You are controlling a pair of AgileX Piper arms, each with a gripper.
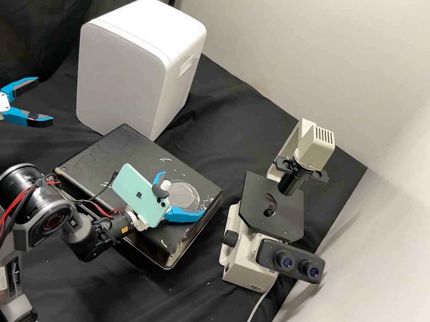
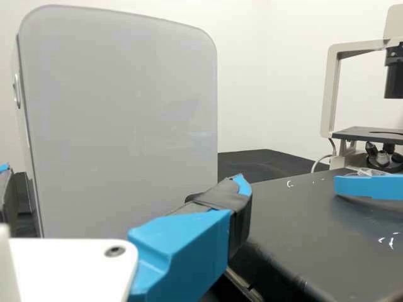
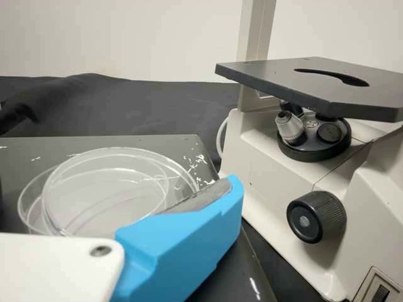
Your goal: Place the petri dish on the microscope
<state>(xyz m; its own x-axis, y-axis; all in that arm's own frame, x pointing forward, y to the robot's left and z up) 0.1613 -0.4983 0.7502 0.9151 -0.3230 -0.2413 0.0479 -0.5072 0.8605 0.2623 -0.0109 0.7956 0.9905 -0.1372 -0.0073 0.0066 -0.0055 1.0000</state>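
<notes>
High view slanting down, wrist views low, seemingly sharing microscope [image 3: 264, 170]

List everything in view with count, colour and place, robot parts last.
microscope: one, off-white with a black stage, right side of the bench.
slab: one, glossy black, left of the microscope.
petri dish: one, clear, on the slab.
box: one, white, behind the slab.
cloth: one, black, covering the bench.
phone: one, mint green, mounted on the right arm.
left pincer: one, white and blue, open, far left.
right pincer: one, white and blue, at the dish.
</notes>
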